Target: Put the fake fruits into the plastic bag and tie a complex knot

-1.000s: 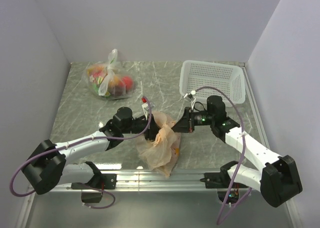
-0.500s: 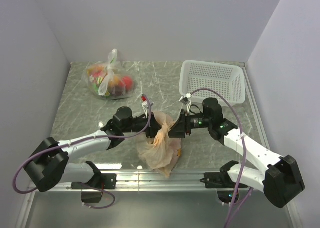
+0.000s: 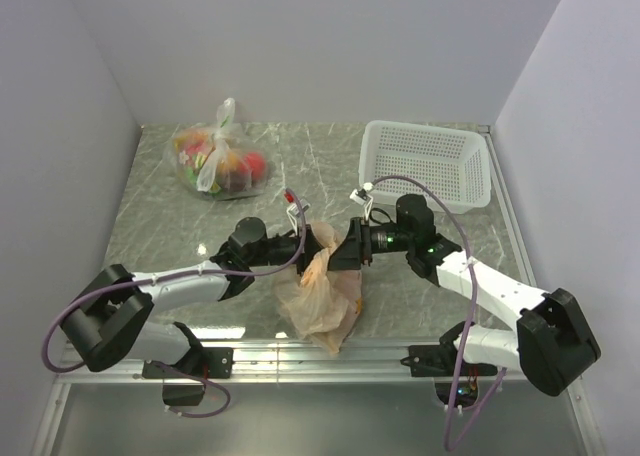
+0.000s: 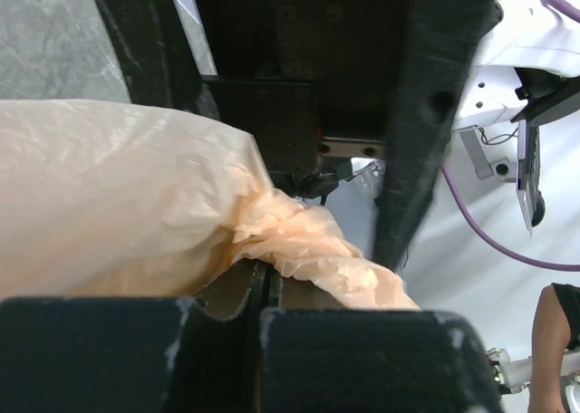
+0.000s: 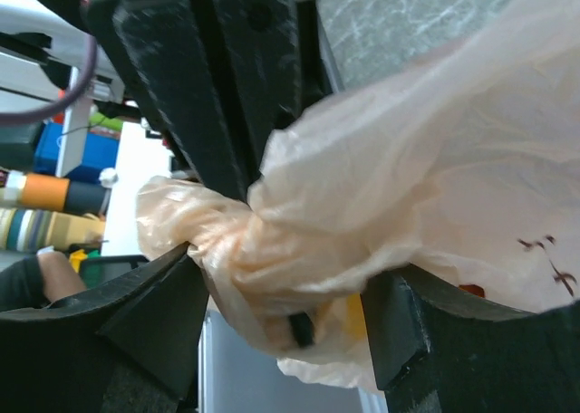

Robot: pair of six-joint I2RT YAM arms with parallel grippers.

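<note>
The bag (image 3: pixel 318 296) sits on the tabletop (image 3: pixel 150 216) between your two arms, near the front edge, with its belly down and its neck gathered up. Your left jaws are closed flat and pinch a fold of the film at their seam. Your right jaws are well open around the twisted rope of the neck, not clamped on it. The two pairs meet at the neck, almost touching.

A yellowish patch (image 5: pixel 353 315) shows through the film and is probably fruit. The rest I cannot make out, so I judge the loading done and the knot to be the step in hand.

To do it well, treat one grip as the anchor and work with the other. Draw the strands apart low and level so the weight rests on the tabletop. This film is thin and will likely tear if jerked, so build tension slowly. Never release both grips at once, and leave room between the wrists before any turn.
</note>
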